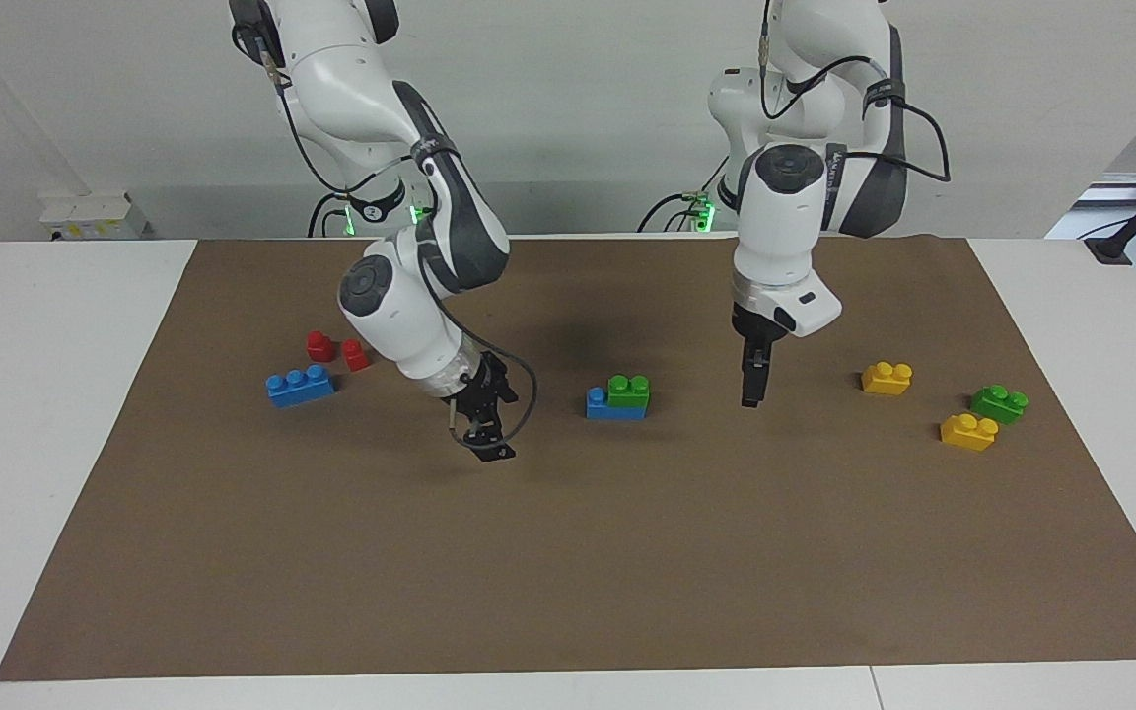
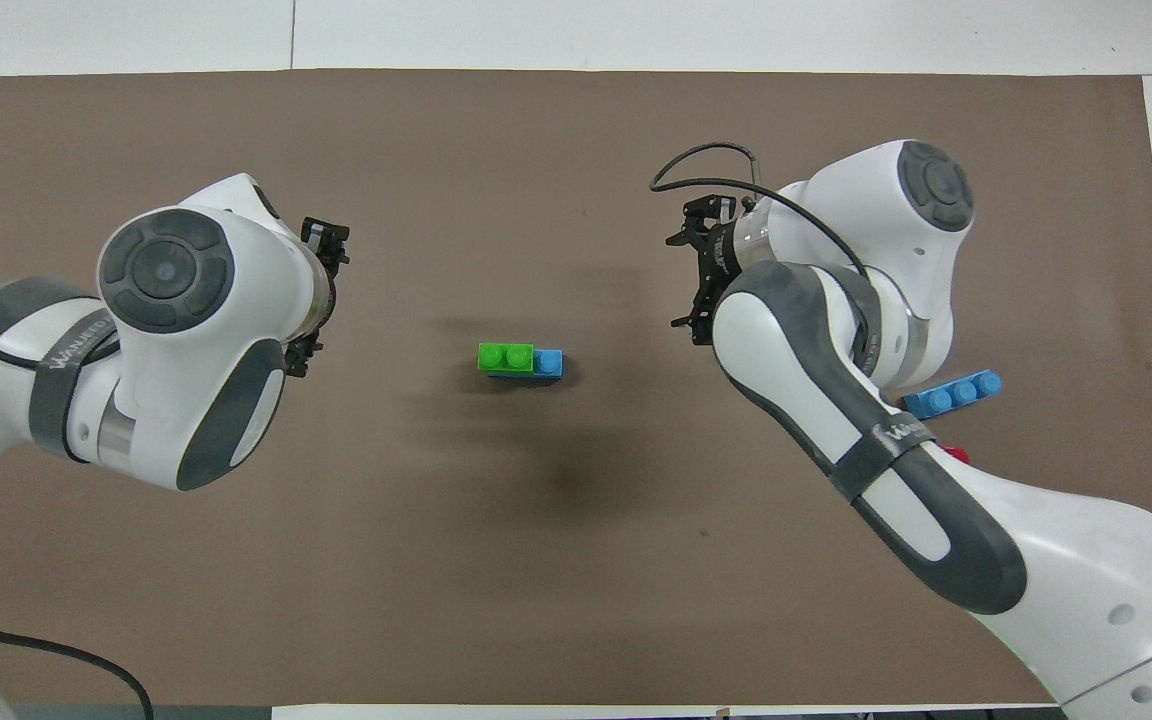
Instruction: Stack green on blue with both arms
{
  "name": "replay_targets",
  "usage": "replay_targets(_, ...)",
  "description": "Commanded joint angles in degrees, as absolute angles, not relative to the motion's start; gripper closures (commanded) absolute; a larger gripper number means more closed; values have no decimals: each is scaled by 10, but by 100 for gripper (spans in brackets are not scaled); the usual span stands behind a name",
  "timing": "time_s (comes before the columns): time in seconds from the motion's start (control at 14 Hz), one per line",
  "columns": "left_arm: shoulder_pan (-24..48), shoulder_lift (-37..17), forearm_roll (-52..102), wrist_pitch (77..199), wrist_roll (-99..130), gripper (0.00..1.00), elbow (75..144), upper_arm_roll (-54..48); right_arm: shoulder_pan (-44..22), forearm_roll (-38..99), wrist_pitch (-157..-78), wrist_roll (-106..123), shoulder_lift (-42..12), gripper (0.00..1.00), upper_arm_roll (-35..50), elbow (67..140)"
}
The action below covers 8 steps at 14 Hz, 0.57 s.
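Note:
A green two-stud brick (image 1: 628,390) (image 2: 505,357) sits on a blue brick (image 1: 612,407) (image 2: 547,362) in the middle of the brown mat. It covers the end toward the left arm, and one blue stud shows bare. Nothing touches this stack. My left gripper (image 1: 751,385) hangs open over the mat between the stack and a yellow brick. Toward the right arm's end, my right gripper (image 1: 484,436) (image 2: 698,272) hangs tilted and open over the mat. Both are empty.
A second blue brick (image 1: 300,386) (image 2: 952,393) and two red pieces (image 1: 319,345) lie toward the right arm's end. Two yellow bricks (image 1: 887,378) (image 1: 967,431) and another green brick (image 1: 999,402) lie toward the left arm's end. The brown mat (image 1: 568,552) covers the white table.

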State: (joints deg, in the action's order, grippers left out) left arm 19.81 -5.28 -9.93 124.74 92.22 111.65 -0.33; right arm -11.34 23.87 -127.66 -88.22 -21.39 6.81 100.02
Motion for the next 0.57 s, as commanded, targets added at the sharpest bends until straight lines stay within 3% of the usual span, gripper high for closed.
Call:
replay_targets(0.0,158,-50,-105,1232,803,0,1099,-7,-59,201,-1213,-707,-165,0,74,1006)
replay_targets(0.29,115,-51,-103,1201,564,0,1071,-8,-20,100,-1067,-457,-115,0,73,960)
replay_targets(0.5,81,-50,-79,1173,383,0,1043,-8,7,72,-998,-261,-48,0,74,972)
